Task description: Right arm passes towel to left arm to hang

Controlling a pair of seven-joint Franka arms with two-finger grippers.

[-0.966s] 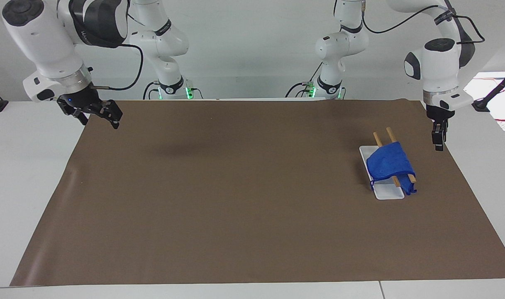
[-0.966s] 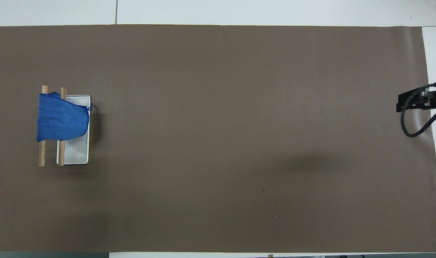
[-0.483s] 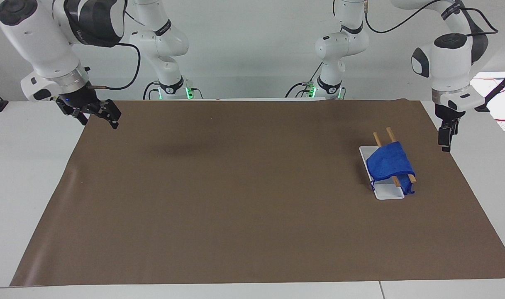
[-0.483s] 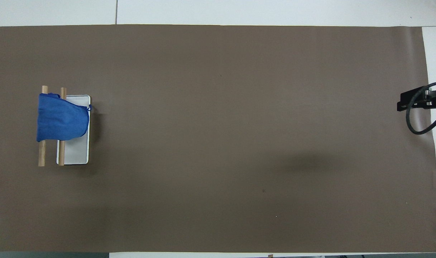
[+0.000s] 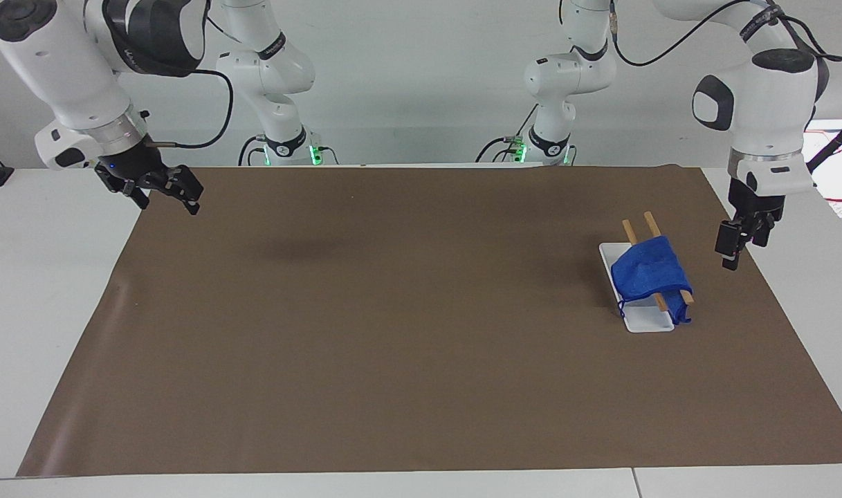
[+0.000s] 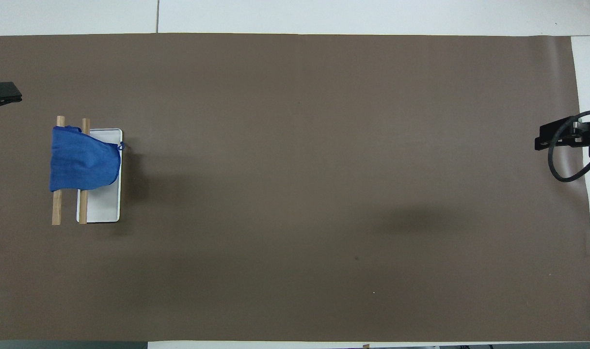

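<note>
The blue towel (image 5: 650,271) hangs draped over two wooden rods (image 5: 649,223) above a white tray (image 5: 647,320), near the left arm's end of the mat. It also shows in the overhead view (image 6: 84,164). My left gripper (image 5: 728,252) hangs in the air over the mat's edge beside the rack, apart from the towel, and holds nothing. In the overhead view the left gripper (image 6: 3,92) shows at the frame's edge. My right gripper (image 5: 166,200) is open and empty, raised over the mat's edge at the right arm's end. It also shows in the overhead view (image 6: 542,141).
A brown mat (image 5: 393,332) covers most of the white table (image 5: 40,277). The rods (image 6: 56,208) stick out past the towel on the side nearer the robots, over the tray (image 6: 101,203). Papers (image 5: 839,197) lie off the mat at the left arm's end.
My left gripper has turned and risen beside the rack, and now shows again in the overhead view. The towel and the right gripper have hardly moved.
</note>
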